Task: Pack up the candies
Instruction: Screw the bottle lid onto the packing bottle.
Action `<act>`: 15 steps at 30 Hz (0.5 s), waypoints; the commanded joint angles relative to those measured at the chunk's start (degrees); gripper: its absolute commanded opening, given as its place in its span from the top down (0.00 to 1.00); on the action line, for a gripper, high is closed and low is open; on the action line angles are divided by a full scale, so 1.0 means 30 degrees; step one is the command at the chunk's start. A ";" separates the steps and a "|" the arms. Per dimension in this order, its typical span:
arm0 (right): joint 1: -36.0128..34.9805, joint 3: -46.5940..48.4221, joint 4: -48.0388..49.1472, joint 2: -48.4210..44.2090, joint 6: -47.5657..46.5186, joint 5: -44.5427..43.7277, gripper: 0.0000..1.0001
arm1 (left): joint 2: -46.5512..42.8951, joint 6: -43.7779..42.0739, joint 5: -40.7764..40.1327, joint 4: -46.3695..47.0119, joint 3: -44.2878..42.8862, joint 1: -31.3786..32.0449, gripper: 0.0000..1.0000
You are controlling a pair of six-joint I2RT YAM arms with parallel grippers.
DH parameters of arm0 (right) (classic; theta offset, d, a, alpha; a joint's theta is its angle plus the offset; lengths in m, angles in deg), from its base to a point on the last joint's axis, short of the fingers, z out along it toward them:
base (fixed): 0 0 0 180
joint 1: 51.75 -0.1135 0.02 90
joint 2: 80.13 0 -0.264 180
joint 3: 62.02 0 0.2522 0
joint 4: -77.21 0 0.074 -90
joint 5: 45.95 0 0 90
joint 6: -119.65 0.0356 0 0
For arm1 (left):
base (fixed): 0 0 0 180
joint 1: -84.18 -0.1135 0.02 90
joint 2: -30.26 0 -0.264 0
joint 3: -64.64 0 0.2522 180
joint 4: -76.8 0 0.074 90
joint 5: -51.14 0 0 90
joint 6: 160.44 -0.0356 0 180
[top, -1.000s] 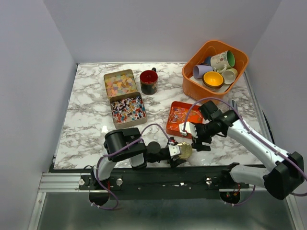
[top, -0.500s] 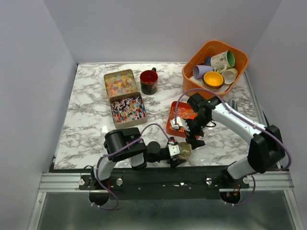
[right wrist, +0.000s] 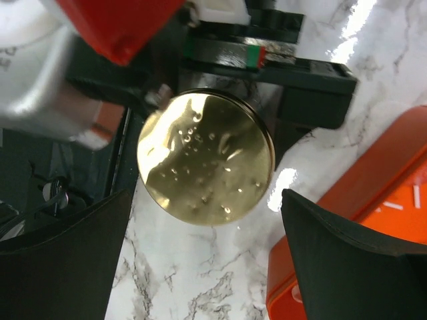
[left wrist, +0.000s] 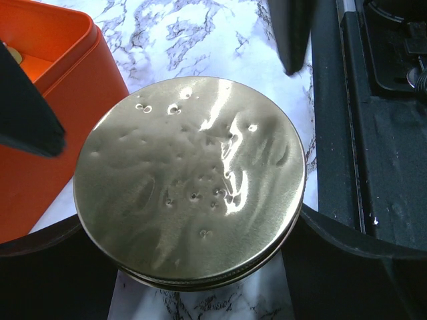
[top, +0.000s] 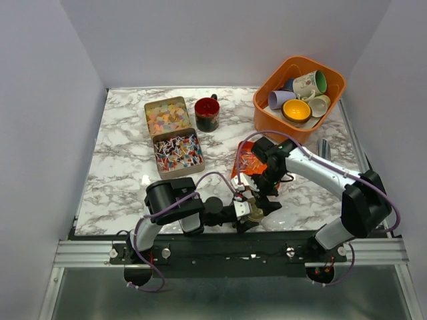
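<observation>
My left gripper (top: 244,212) is shut on a round gold tin (top: 255,210) near the table's front edge; in the left wrist view the tin (left wrist: 190,180) fills the space between the fingers (left wrist: 347,243). My right gripper (top: 265,198) is open just above and beyond the gold tin (right wrist: 205,157), its fingers (right wrist: 333,253) spread wider than it. Pale wrapped candies (top: 248,159) lie in an orange tin (top: 239,175) right behind. Red, blue and white candies (top: 177,151) fill one open metal tin, pastel squares (top: 167,115) another.
A dark red mug (top: 207,114) stands beside the pastel tin. An orange basket (top: 265,115) holding several mugs sits at the back right. A small white piece (top: 145,180) lies on the marble at the left. The orange tin's wall (left wrist: 60,133) is close to the gold tin.
My right gripper has swung left and toward the near edge, from beside the orange tin to just over the gold tin. The left arm has stayed still.
</observation>
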 commanded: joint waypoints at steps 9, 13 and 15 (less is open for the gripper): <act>-0.0690 -0.3364 0.1337 -0.2151 0.0449 -0.2094 0.00 | 0.0886 -0.0353 -0.1418 0.3954 0.0457 -0.0479 1.00; -0.0690 -0.5005 0.0899 -0.4232 0.0654 -0.3148 0.00 | 0.0856 -0.0148 -0.1476 0.3924 0.0311 -0.0655 1.00; -0.0690 -0.5536 0.0315 -0.5170 0.0859 -0.3413 0.00 | 0.0943 -0.0177 -0.1710 0.3895 0.0252 -0.0743 1.00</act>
